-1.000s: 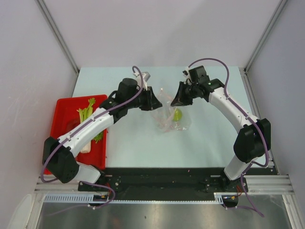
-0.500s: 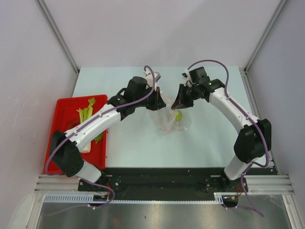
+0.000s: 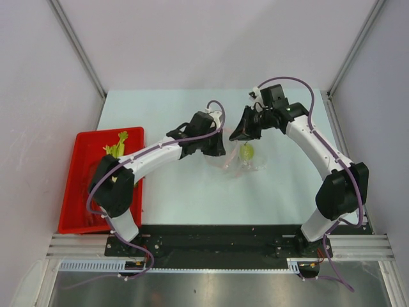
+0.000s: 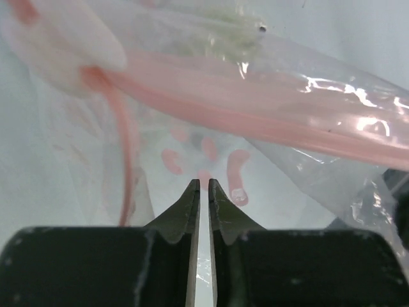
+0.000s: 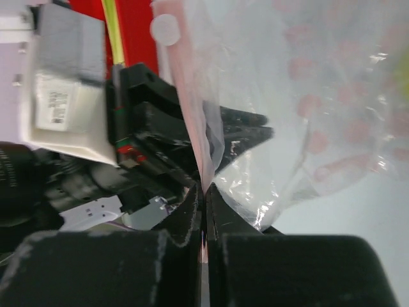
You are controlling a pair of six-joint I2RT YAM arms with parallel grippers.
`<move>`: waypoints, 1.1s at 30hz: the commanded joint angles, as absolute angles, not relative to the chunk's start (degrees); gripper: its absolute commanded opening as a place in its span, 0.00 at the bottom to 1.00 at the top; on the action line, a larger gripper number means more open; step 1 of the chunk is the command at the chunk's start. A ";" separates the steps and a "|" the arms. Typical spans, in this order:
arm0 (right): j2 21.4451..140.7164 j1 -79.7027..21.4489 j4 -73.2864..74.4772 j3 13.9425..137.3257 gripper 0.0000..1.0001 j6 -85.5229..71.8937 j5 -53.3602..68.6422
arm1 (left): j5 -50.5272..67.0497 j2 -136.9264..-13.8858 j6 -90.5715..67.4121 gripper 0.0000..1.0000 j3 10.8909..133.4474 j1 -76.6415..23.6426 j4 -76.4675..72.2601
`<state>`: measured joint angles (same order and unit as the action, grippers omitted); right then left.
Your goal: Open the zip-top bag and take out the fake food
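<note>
Both tools are closed, your right tool (image 5: 203, 189) on the crinkly clear plastic zip-top bag (image 3: 231, 165); if your left tool (image 4: 203, 184) missed the film, pulling won't part its pink strip (image 4: 255, 110).

From above, the left arm (image 3: 156, 155) covers part of the red tray (image 3: 73, 185), and the zip-top bag (image 4: 268, 109) overruns the left wrist view.

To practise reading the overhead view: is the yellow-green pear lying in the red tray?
No, the pear sits inside the zip-top bag, well apart from the red tray at the left.
</note>
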<state>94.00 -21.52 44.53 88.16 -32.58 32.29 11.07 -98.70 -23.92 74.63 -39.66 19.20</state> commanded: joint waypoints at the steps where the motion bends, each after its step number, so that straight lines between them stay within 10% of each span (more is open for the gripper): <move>1: 94.57 -21.36 41.75 91.58 0.00 -36.73 37.09 | 10.11 -100.37 -23.73 0.21 74.18 -40.43 12.58; 14: 96.33 -23.20 36.31 90.70 0.00 -45.16 41.39 | 20.92 -100.63 -35.77 0.40 58.80 -40.25 -17.13; 33: 93.70 -23.83 24.88 87.47 0.00 -58.71 49.30 | 6.07 -90.78 -21.71 0.50 60.54 -40.60 -3.70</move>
